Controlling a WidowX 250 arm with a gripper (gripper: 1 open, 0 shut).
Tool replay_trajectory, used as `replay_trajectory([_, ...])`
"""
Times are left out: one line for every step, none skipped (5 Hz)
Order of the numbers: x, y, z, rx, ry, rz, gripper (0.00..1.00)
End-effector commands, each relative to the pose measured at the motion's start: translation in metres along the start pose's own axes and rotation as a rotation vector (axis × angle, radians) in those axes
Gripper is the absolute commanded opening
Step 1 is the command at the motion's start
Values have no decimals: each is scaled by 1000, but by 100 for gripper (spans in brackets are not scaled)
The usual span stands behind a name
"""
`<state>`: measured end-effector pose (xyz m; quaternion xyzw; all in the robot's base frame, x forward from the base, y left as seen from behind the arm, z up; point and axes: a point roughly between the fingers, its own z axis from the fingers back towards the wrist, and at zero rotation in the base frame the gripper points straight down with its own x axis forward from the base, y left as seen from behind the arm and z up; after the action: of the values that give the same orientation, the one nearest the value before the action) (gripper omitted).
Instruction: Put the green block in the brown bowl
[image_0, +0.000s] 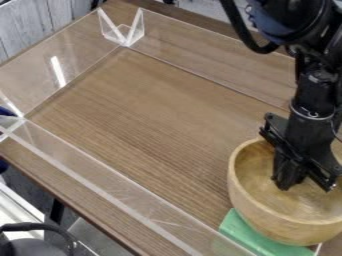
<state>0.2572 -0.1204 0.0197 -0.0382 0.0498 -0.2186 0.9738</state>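
The brown bowl (257, 200) stands at the lower right of the wooden table, a large round bowl of light wood with a thick rim. My gripper (303, 184) points straight down into it, with its dark fingers low inside near the middle. It looks shut, and I see nothing between the fingers. The green block (243, 232) lies flat on the table outside the bowl, against its near left side. The bowl's rim and the bottom edge of the picture hide part of the block.
Low clear acrylic walls (80, 70) fence the wooden tabletop (147, 120), with a clear bracket (120, 28) at the far corner. The black arm (287, 30) comes down from the upper right. The table's front edge runs along the lower left.
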Motion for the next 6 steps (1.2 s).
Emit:
replay_trajectory([-5, 2, -14, -9, 57, -5, 0])
replay_trajectory([-5, 0, -14, -14, 71, -10, 0])
replay_trajectory([-5, -1, -15, -19, 86, -15, 0])
replay_trajectory([-5, -4, -15, -24, 101, -22, 0])
replay_trajectory([-6, -6, -16, -29, 115, -29, 0])
replay_trajectory([-6, -8, -17, -33, 128, -36, 0])
